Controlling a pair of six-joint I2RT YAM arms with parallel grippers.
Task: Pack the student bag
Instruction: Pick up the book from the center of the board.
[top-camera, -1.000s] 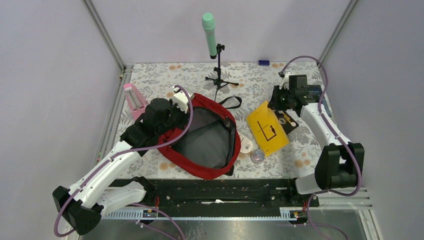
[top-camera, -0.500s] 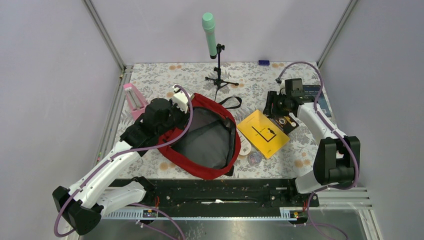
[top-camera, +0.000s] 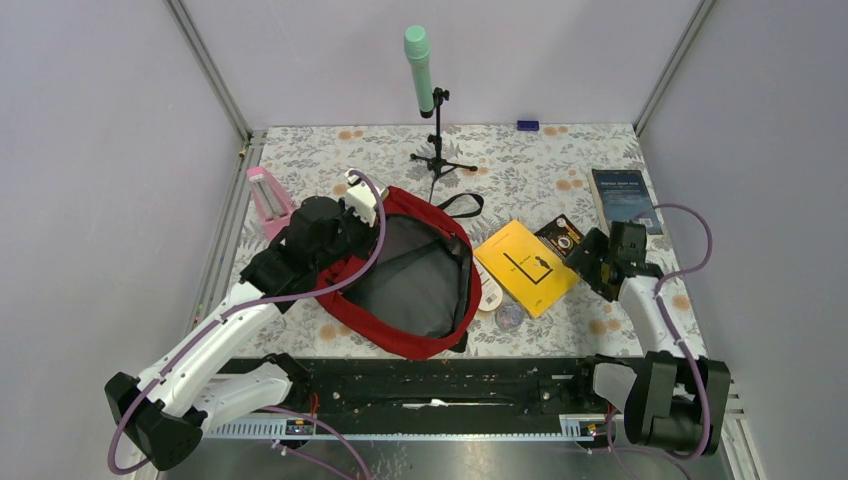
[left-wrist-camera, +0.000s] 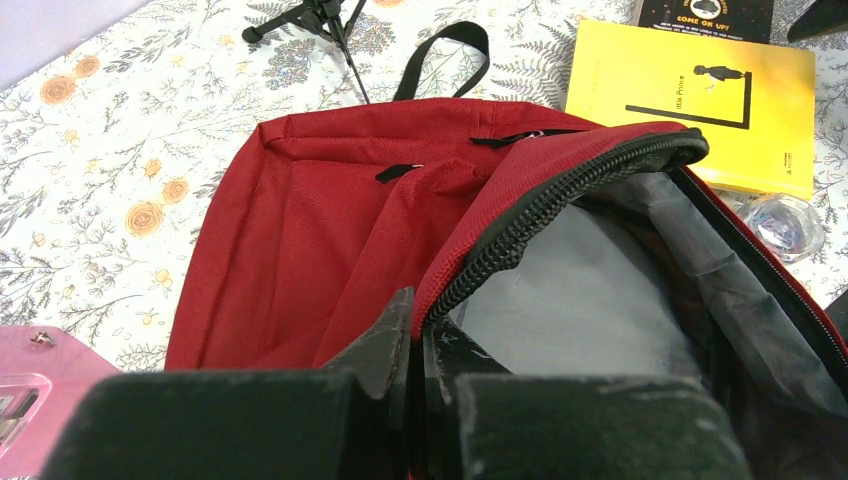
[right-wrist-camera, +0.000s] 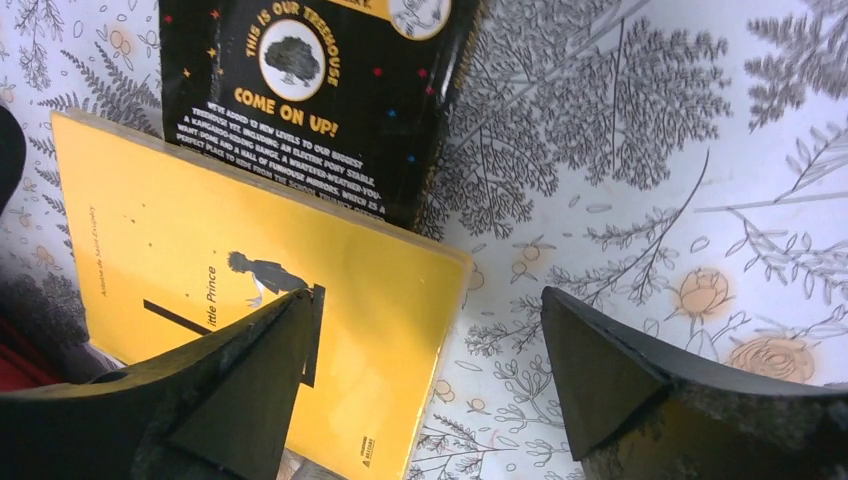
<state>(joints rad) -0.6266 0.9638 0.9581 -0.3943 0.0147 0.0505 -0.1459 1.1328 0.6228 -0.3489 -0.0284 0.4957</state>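
The student bag (top-camera: 400, 345), a big red backpack with a grey lining, lies open at the table's middle left. My left gripper (left-wrist-camera: 422, 325) is shut on the bag's (left-wrist-camera: 300, 220) zippered opening edge and holds that flap up. A yellow book (top-camera: 527, 265) lies flat just right of the bag. My right gripper (top-camera: 592, 262) hovers at that book's right edge. In the right wrist view it (right-wrist-camera: 428, 300) stands wide open over the yellow book's (right-wrist-camera: 250, 300) corner, with nothing between its fingers.
A black booklet (top-camera: 562, 238) lies partly under the yellow book's far corner. A dark blue book (top-camera: 625, 195) lies at the far right. A clear round thing (top-camera: 511, 317) and a white item (top-camera: 492, 295) sit beside the bag. Behind stand a microphone stand (top-camera: 432, 110) and a pink object (top-camera: 268, 200).
My right gripper has opened and drawn back toward the near edge. The yellow book has settled flat, closer to the bag. The dark blue book now shows. The left arm has not moved.
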